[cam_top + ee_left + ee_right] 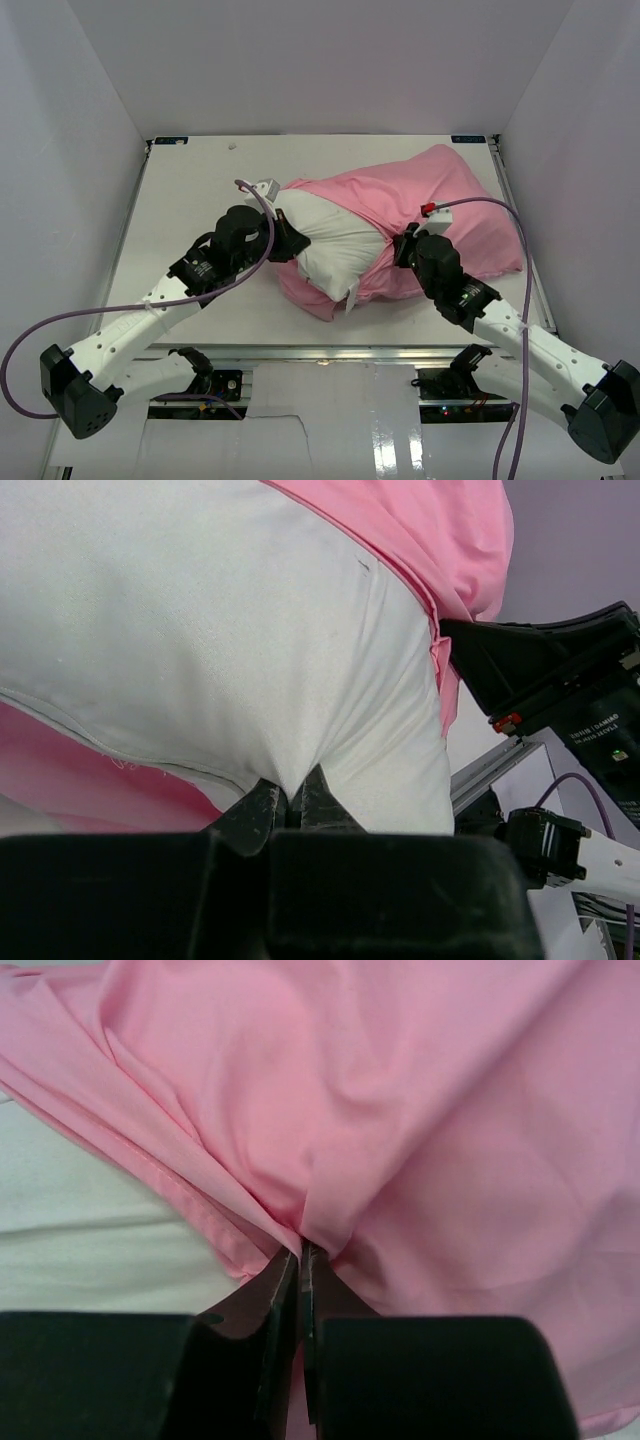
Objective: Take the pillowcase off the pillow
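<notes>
stage: mid-strip, cover partly off
pillow [335, 245]: middle of the table [190, 190], lying slantwise; near-left end bare and white, far-right end inside the pillowcase [450, 195]
pillowcase: pink, bunched over the right and far part of the pillow; its open hem [175, 1195] crosses the pillow's middle; some pink also shows under the bare end on the near side
left gripper [290, 805]: jaws pinched together on a tuck of white pillow cloth at the bare left end; no pink in the bite
right gripper [300, 1260]: jaws closed tight on a pleat of pillowcase just beside the hem, right of the bare part
done (my read): opening found, one hold on each item, roughly a third to a half of the pillow out
left to do (my read): most of the pillow is covered; the pillowcase has to go right/far while the pillow is held or drawn left, until the two are fully apart
watch: thin cloth could slip out of the right pinch; pink trapped under the pillow on the near side may drag and stall the pull
</notes>
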You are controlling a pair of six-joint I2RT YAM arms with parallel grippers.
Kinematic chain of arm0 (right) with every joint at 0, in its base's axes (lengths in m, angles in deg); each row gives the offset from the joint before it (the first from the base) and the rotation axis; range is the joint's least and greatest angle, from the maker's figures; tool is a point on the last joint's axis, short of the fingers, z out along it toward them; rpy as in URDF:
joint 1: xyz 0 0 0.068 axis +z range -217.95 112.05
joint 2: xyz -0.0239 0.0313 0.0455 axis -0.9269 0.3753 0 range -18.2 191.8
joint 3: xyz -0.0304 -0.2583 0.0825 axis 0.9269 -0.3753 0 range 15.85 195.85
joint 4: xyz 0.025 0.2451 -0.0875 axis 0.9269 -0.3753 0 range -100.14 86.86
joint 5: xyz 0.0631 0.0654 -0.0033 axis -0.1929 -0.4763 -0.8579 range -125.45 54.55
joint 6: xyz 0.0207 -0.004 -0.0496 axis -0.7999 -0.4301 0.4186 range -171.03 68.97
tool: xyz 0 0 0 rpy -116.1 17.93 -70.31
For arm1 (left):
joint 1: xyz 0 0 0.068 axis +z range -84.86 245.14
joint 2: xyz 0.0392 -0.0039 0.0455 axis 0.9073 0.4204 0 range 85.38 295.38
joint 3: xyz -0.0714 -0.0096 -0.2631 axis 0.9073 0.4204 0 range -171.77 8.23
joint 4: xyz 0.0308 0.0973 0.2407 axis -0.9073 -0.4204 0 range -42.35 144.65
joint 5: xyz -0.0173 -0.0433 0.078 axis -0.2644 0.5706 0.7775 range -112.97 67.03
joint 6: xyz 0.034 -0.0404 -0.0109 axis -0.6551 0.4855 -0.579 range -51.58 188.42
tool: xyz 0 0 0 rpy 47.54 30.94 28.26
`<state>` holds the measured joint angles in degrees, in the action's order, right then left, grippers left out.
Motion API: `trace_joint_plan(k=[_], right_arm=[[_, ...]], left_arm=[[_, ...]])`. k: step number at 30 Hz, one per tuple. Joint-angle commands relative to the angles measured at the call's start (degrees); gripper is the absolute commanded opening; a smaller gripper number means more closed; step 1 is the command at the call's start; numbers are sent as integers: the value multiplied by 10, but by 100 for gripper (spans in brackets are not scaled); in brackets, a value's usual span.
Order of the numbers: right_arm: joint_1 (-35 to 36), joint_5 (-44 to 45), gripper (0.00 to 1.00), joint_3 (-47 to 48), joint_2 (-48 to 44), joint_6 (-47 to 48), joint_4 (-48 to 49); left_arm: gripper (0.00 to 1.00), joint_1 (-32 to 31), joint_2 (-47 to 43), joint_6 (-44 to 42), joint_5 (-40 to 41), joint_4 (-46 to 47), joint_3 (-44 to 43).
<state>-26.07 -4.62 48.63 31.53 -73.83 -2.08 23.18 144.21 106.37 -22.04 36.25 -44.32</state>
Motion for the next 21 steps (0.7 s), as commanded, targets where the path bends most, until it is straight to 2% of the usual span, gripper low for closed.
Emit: trace_joint_plan(k=[1, 8, 11, 12, 13, 14, 17, 20, 21], right_arm=[[-56, 53, 8, -19, 12, 7, -35], [-124, 6, 8, -59, 2, -31, -56], [-124, -63, 8, -69, -27, -11, -37], [-124, -118, 9, -69, -35, 0, -29], [-124, -142, 12, -61, -44, 15, -26], [-123, -162, 20, -54, -61, 20, -27], [-118, -255, 37, -15, -92, 48, -39], [-111, -296, 45, 32, -102, 65, -35], [-111, -302, 46, 45, -99, 65, -20]], left_arm=[[0, 21, -19, -35, 35, -37, -76], [0, 104, -10, -38, -56, -47, -104], [0, 105, -11, -39, -85, -34, -92], [0, 105, -11, -39, -94, -19, -84], [0, 105, -11, -39, -114, -10, -77], [0, 106, -11, -39, -123, 0, -63], [0, 106, -8, -42, -160, 23, -44], [0, 105, -19, -48, -179, 39, -15], [0, 103, -27, -40, -182, 63, 20]])
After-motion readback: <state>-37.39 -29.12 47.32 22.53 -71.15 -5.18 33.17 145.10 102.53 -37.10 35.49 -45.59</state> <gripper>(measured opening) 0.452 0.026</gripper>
